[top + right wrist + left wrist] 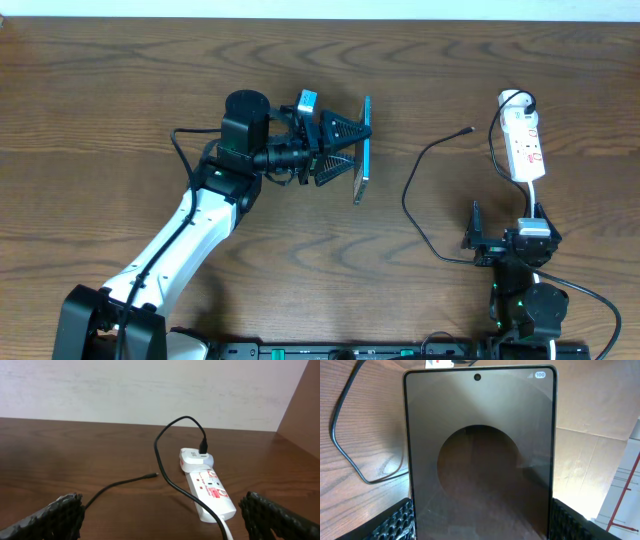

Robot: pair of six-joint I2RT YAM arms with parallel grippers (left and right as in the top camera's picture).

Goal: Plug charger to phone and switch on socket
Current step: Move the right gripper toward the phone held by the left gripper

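My left gripper is shut on the phone, which it holds up on its edge above the table's middle. In the left wrist view the phone's dark glossy screen fills the frame, with my textured fingers pressing on both long sides. The charger's black connector tip lies loose on the table, to the right of the phone and apart from it. Its cable loops back to a white adapter plugged into the socket. My right gripper stands open below the socket, holding nothing.
The black cable curves wide across the table between the phone and my right arm. The socket's white cord runs down towards my right wrist. A pale wall stands behind the table's far edge.
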